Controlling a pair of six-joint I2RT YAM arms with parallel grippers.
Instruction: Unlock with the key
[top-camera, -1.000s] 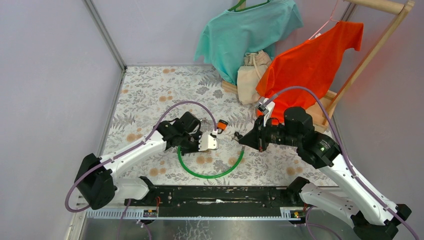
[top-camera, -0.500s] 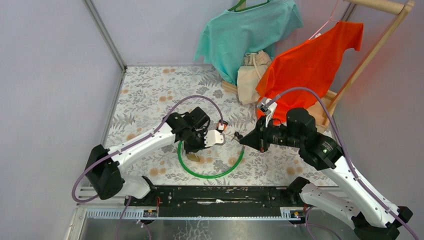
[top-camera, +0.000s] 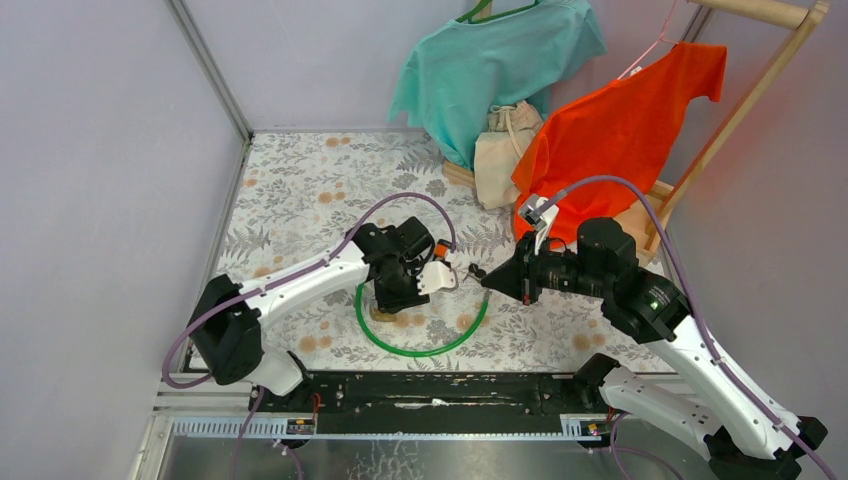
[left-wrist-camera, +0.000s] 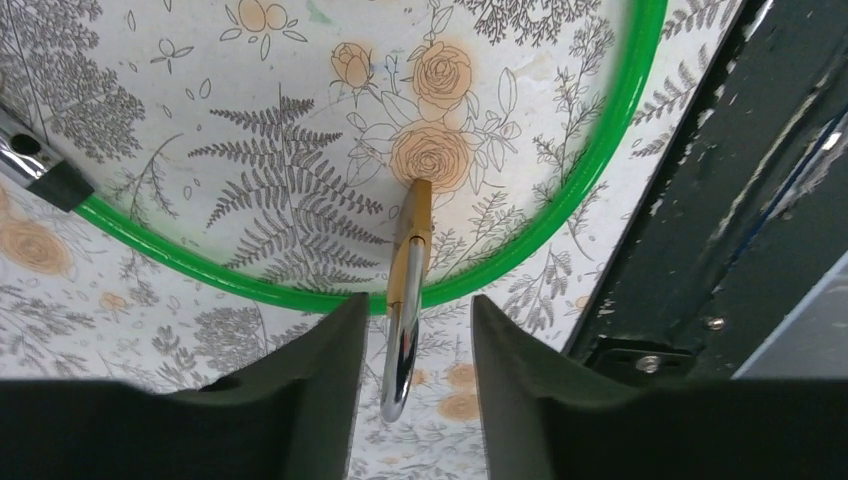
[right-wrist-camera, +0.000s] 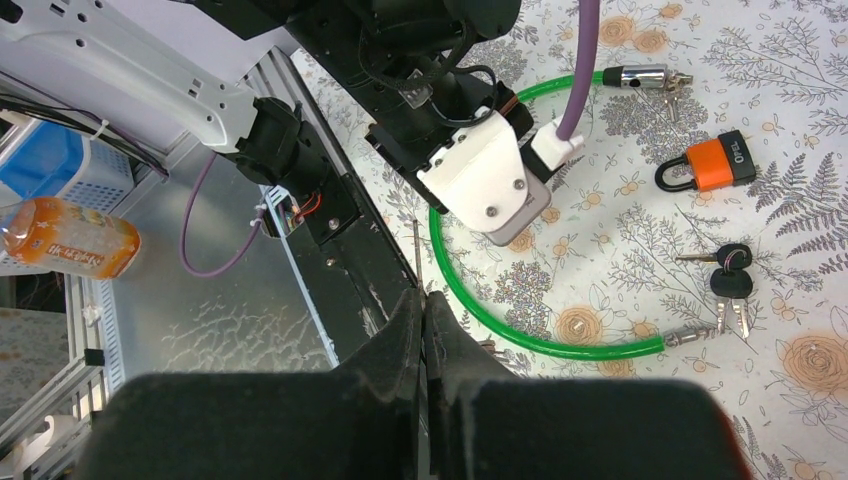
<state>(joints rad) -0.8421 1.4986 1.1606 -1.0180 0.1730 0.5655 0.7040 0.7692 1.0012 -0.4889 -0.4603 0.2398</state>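
Observation:
A brass padlock (left-wrist-camera: 416, 235) with a chrome shackle (left-wrist-camera: 400, 350) shows edge-on in the left wrist view, inside the green cable loop (left-wrist-camera: 560, 215). My left gripper (left-wrist-camera: 415, 310) is open, its fingers (left-wrist-camera: 330, 350) on either side of the shackle with a gap on both sides. In the top view the left gripper (top-camera: 395, 298) points down over the padlock (top-camera: 383, 313). My right gripper (right-wrist-camera: 425, 300) is shut on a thin key (right-wrist-camera: 416, 255) whose blade sticks out of the tips. It hovers to the right (top-camera: 490, 282), pointing at the left gripper.
An orange padlock (right-wrist-camera: 712, 166) and a bunch of black-headed keys (right-wrist-camera: 730, 275) lie to the right of the left arm. The cable lock's chrome cylinder (right-wrist-camera: 640, 77) lies further back. The black base rail (top-camera: 430, 390) runs along the near edge. Shirts hang on a wooden rack (top-camera: 740, 110) at the back right.
My left arm has turned its gripper a little and is opening it over the brass padlock. The right gripper has stayed nearly still with the key.

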